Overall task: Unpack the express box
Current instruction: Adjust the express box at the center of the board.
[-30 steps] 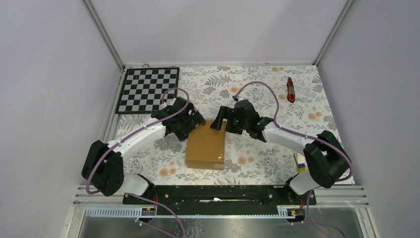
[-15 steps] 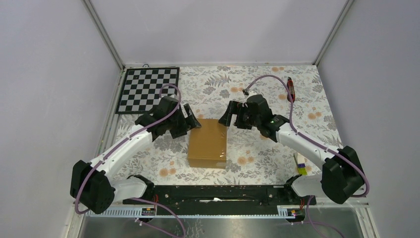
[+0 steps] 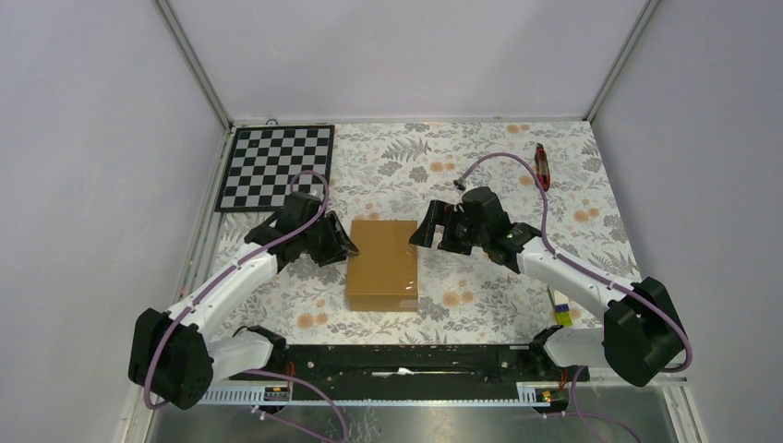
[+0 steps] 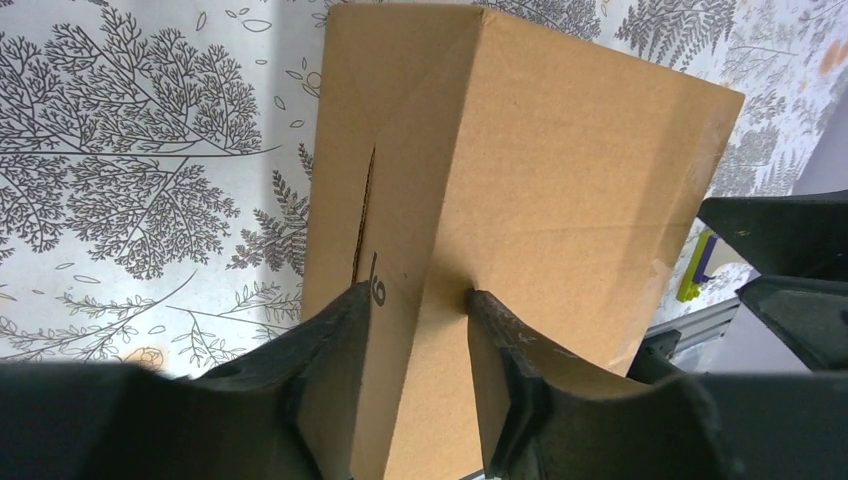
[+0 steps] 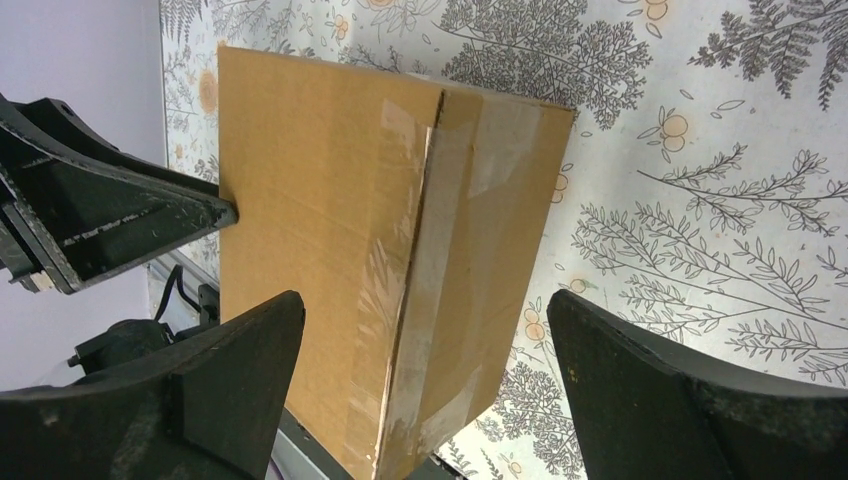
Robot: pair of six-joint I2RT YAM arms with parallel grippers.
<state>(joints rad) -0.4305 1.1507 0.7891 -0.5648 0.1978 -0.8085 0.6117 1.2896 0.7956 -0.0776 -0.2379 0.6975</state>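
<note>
The box (image 3: 381, 263) lies flat on the counter (image 3: 480, 166) just ahead of my two bases, about midway between my arms. It is closed, with clear tape (image 5: 440, 200) along its upper right edge. My left pincer (image 4: 415, 300) is at the box's left side, near the far corner. It is partly open, one finger resting on the side wall and the other on the top, and the upper left edge runs up between them. My right pincer (image 5: 425, 305) is spread wide just off the far right corner. The taped edge sits in the gap, and neither finger touches the cardboard. Farther back, a red cutter (image 3: 542, 167) lies near the far right of the counter, well apart from the box. A checkerboard (image 3: 275, 166) covers the far left corner.
</note>
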